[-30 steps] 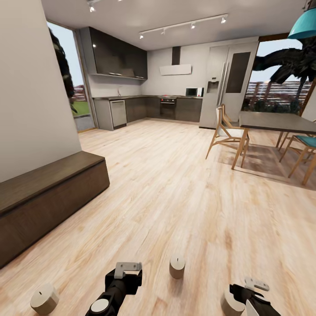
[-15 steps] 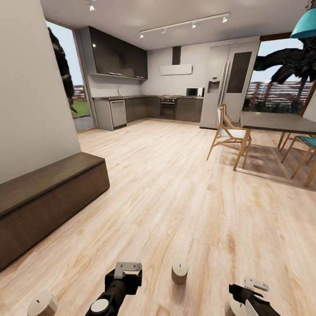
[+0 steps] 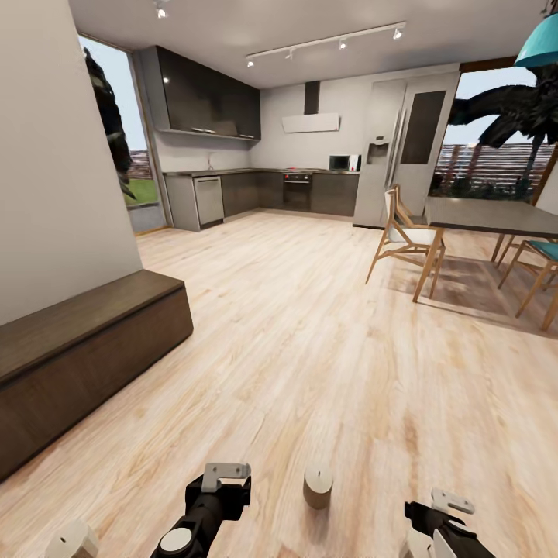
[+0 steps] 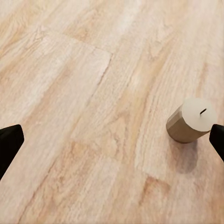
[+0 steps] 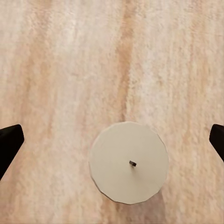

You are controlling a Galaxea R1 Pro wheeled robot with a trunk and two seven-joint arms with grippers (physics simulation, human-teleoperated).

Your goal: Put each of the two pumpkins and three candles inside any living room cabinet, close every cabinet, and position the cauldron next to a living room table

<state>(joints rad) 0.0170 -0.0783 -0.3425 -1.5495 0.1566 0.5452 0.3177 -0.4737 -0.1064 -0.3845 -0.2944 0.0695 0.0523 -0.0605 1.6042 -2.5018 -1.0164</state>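
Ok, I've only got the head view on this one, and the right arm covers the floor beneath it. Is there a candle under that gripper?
Observer: Yes. The right wrist view looks straight down on a candle on the wood floor. It sits between the spread fingers of the right gripper, untouched.
Operator: And is the left one holding anything?
Observer: No. The left gripper is open too. Its wrist view shows another candle on the floor near one fingertip, not gripped.

floor (image 3: pixel 310 341): pale wood | kitchen (image 3: pixel 256 186): dark units | dining table (image 3: pixel 488 215), chairs (image 3: pixel 403 240)
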